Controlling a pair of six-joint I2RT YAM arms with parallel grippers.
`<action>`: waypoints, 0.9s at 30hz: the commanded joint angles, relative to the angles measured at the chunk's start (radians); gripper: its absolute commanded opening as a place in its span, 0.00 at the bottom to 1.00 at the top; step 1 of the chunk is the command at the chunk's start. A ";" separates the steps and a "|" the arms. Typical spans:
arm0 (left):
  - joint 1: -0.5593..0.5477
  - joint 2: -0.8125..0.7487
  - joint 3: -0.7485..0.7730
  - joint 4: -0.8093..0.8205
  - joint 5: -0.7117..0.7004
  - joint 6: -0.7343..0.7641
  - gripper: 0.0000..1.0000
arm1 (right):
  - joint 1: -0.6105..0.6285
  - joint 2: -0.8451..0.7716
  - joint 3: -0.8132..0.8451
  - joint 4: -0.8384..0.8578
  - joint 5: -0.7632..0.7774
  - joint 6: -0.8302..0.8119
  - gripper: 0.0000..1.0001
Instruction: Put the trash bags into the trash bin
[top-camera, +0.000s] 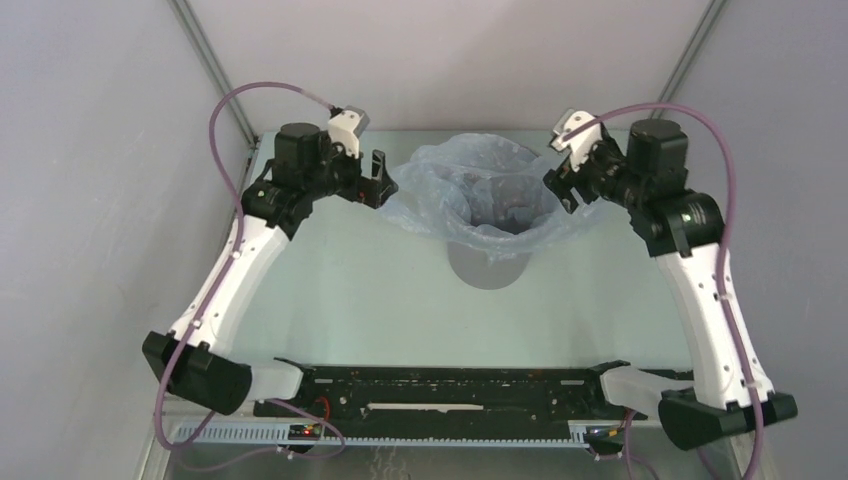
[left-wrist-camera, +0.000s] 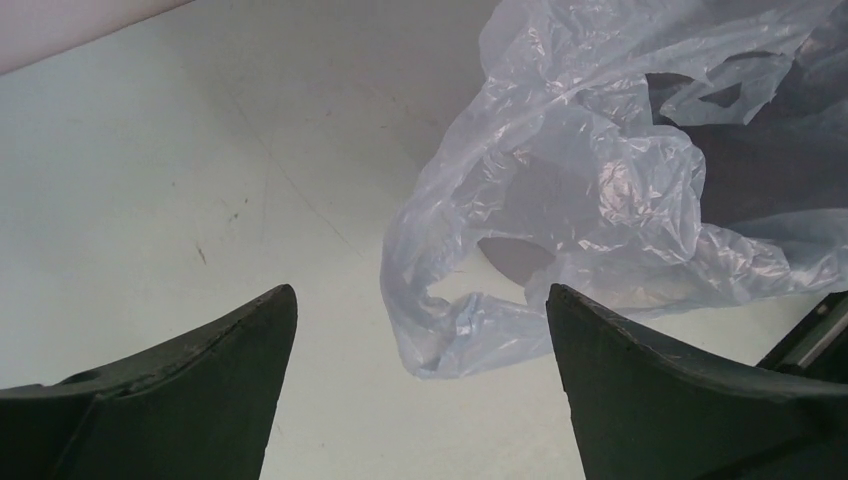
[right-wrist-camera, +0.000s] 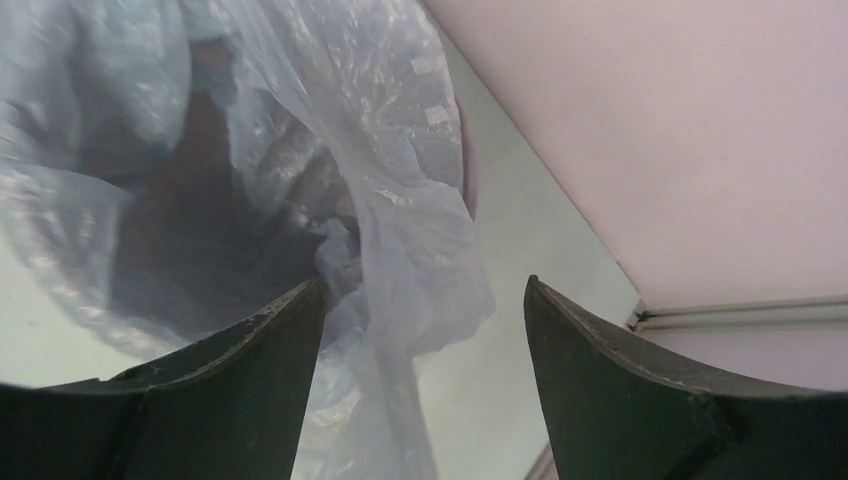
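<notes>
The pale blue trash bag (top-camera: 470, 180) is draped over and into the light grey trash bin (top-camera: 488, 268) at the table's far middle; only the bin's lower wall shows below the film, and its inside looks dark through the bag. My left gripper (top-camera: 377, 180) is open and empty just left of the bag; in the left wrist view (left-wrist-camera: 420, 300) a loose fold of the bag (left-wrist-camera: 560, 190) lies ahead between the fingers. My right gripper (top-camera: 562, 185) is open at the bag's right edge; in the right wrist view (right-wrist-camera: 422, 290) the bag's film (right-wrist-camera: 400, 220) hangs between the fingers.
The pale green table (top-camera: 350, 290) is walled by grey panels on the left, back and right. A metal frame post (top-camera: 215, 60) stands at the back left corner, another (top-camera: 690, 55) at the back right. The arms' base rail (top-camera: 450, 385) runs along the near edge.
</notes>
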 joint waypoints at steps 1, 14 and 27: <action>0.040 0.054 0.100 0.025 0.192 0.127 0.99 | 0.018 0.073 0.049 0.010 0.041 -0.220 0.81; 0.051 0.216 0.125 0.133 0.363 -0.040 0.69 | 0.019 0.147 0.063 -0.102 0.040 -0.366 0.73; 0.052 0.270 0.126 0.177 0.298 -0.184 0.36 | -0.024 0.232 0.102 0.043 0.084 -0.067 0.19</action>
